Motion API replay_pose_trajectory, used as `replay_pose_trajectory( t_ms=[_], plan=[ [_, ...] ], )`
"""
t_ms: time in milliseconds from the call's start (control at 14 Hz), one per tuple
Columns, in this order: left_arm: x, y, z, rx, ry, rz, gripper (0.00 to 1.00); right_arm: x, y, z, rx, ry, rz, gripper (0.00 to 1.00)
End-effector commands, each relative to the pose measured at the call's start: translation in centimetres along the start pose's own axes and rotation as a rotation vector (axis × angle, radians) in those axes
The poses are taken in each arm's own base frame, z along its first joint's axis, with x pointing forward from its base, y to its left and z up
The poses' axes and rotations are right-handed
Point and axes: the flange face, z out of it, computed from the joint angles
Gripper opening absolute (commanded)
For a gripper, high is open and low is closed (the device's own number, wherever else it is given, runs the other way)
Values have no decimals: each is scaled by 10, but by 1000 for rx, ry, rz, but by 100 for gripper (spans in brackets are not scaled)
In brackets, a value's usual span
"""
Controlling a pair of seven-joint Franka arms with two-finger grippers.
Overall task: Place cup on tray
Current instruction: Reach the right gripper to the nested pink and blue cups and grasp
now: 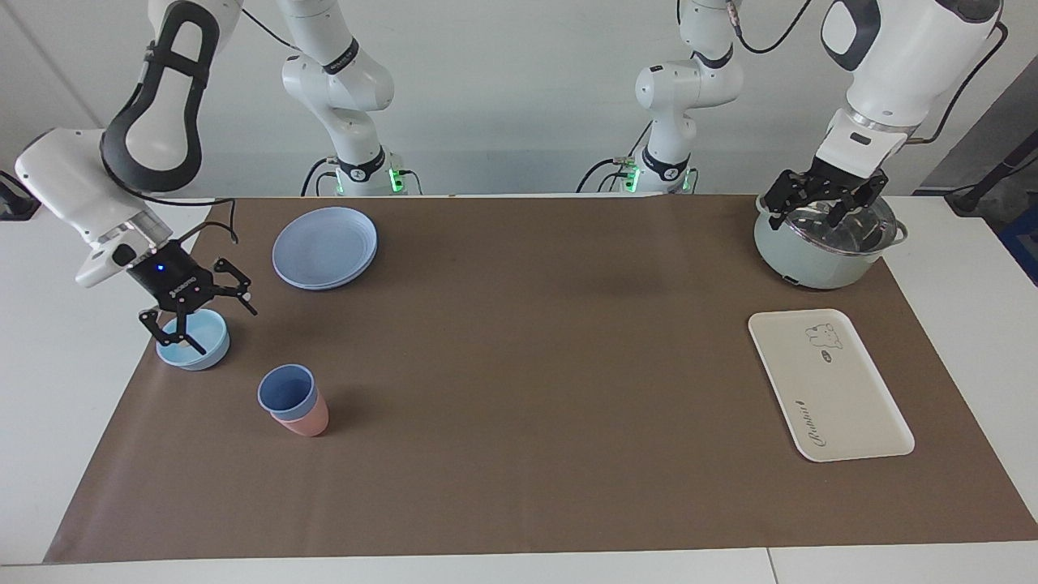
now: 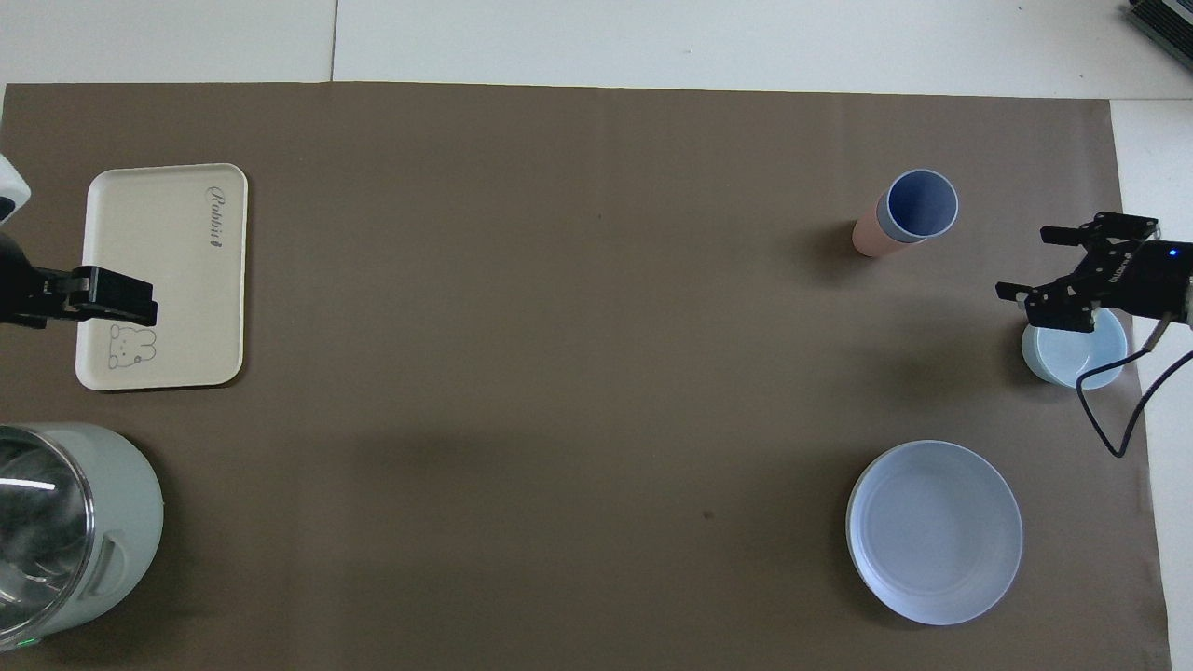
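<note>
While the right end effector (image 1: 198, 316) hangs spread wide over the shallow light-blue bowl (image 1: 195, 345), the periwinkle-blue tapered plastic cup (image 1: 285, 389) stands upright, mouth up, nested in a salmon-pink tumbler (image 1: 304, 423); cream-white rectangular tray (image 1: 843, 405) well apart; left end effector (image 1: 821, 206) released over the tray.

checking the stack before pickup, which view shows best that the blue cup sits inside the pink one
The facing view: the cup shows nested in the pink tumbler. In the overhead view you mostly see its open mouth.

Both pincers (image 1: 199, 320) (image 1: 829, 212) spread wide
</note>
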Motion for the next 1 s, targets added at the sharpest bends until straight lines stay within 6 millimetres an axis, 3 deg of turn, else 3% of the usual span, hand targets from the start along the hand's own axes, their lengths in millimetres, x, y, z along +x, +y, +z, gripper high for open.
replay_pose_trajectory(
  t_ms=[0, 214, 429, 714, 929],
  plan=[
    [-9, -1, -1, -12, 4, 6, 100, -5, 11, 17, 7, 69, -5, 100],
    [-9, -1, -1, -11, 4, 6, 100, -34, 17, 58, 60, 191, -12, 100],
    [-9, -1, -1, -11, 4, 6, 100, -39, 18, 63, 65, 208, 1, 100],
    [-9, -1, -1, -11, 4, 6, 100, -47, 21, 87, 50, 287, -16, 100],
    [-9, -1, -1, -11, 4, 6, 100, -36, 18, 93, 45, 317, -12, 100]
  ],
)
